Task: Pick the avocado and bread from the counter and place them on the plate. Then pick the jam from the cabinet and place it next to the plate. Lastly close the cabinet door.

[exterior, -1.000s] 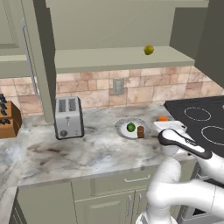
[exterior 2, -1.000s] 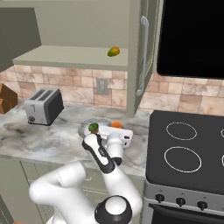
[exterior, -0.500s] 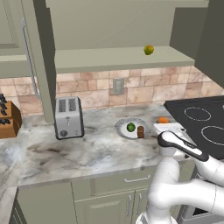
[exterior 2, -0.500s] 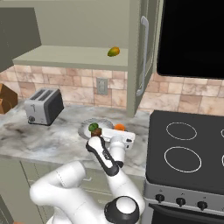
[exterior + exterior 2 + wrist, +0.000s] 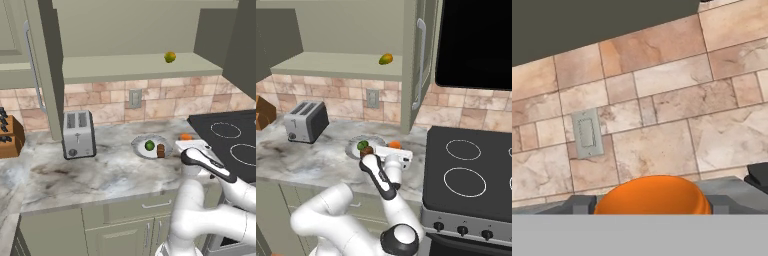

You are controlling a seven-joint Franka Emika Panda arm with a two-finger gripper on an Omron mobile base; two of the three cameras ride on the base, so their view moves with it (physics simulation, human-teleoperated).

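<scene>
On the veined counter (image 5: 100, 175), beside the plate (image 5: 142, 150), the gripper (image 5: 652, 206) pinches the jam (image 5: 652, 196).

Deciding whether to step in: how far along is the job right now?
Done: the small dark green avocado and the reddish-brown bread chunk sit on the round pale speckled-rim plate. In hand: the hand looks closed around the small squat orange jam jar, low beside the plate. Left: release it, then close the tall olive-grey cabinet door, which stands open.
</scene>
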